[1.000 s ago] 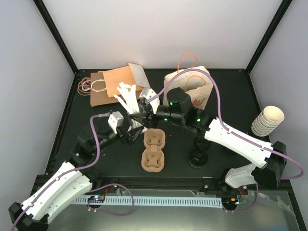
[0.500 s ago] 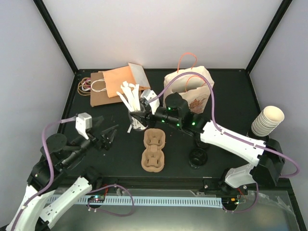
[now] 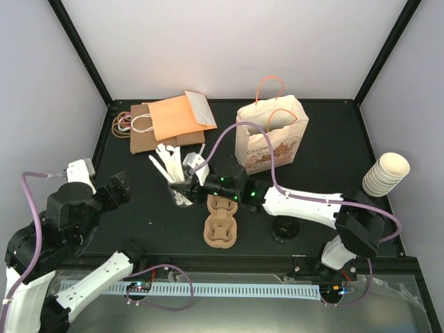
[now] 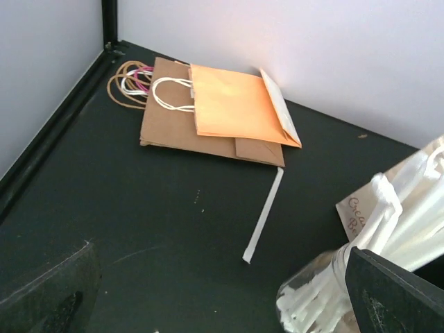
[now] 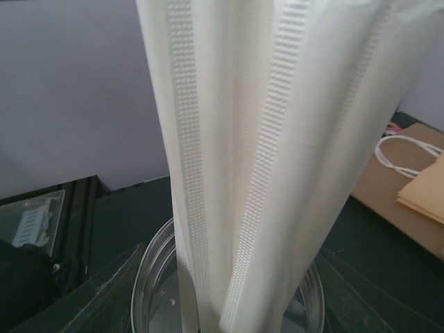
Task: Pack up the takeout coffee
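No single printed cup shows in any view; the takeout coffee is hidden or out of view. My right gripper reaches left across the table and is shut on a glass jar of white paper-wrapped straws. In the right wrist view the straws fill the frame, and the jar rim sits between my fingers. My left gripper is open and empty at the left side, well apart from the jar. Its view shows the jar at the lower right.
A brown pulp cup carrier lies mid-table. A printed paper bag stands open behind it. A stack of cream cups is at the right edge. Black lids sit near the front. Flat bags and a loose straw lie at the back left.
My left arm has pulled back from the jar to the left edge. My right gripper has moved the jar left and a little nearer.
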You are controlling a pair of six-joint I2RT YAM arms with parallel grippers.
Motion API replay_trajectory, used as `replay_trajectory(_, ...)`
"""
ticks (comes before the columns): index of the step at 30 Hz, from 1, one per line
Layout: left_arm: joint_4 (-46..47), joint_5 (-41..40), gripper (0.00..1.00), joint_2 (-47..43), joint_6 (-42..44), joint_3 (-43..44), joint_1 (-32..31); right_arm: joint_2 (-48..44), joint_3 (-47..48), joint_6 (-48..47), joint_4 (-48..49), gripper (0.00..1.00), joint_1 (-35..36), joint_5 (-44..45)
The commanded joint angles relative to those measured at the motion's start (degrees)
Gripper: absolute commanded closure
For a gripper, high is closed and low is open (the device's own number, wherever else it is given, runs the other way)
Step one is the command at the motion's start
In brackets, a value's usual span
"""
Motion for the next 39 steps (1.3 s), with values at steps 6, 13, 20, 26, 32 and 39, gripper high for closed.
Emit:
replay_trajectory(6, -2.3, -4.0, 0.01, -1.3, -4.3, -3.7, -0.2, 6.8, -3.0, 1.0, 17.0, 0.41, 3.6, -0.6)
replay_trajectory(13, -1.5, -6.1, 0.01, -1.2, -2.0, -5.1, -0.2, 14.6, -2.8, 1.1, 25.2, 0.41, 4.7, -1.0)
replay_trajectory(20, 2.1, -3.9, 0.01, -3.4, -1.1, -9.0, -0.2, 20.6, -2.3, -0.4, 31.0, 0.41, 4.9, -0.2)
replay_trajectory(26, 3.4, -1.8, 0.01, -3.3, -0.1, -11.2, -0.2, 26.0, -0.8, -1.6, 35.5, 0.41, 4.9, 0.4)
replay_trajectory(32, 4.0, -1.5, 0.01, -3.3, 0.7, -11.7, -0.1, 32.2, 5.4, -2.8, 36.0, 0.41, 4.9, 0.2)
replay_trajectory(39, 4.1, -1.4, 0.01, -3.4, 1.8, -12.2, -0.1, 39.5, 16.9, -4.1, 33.5, 0.41, 4.9, -0.6)
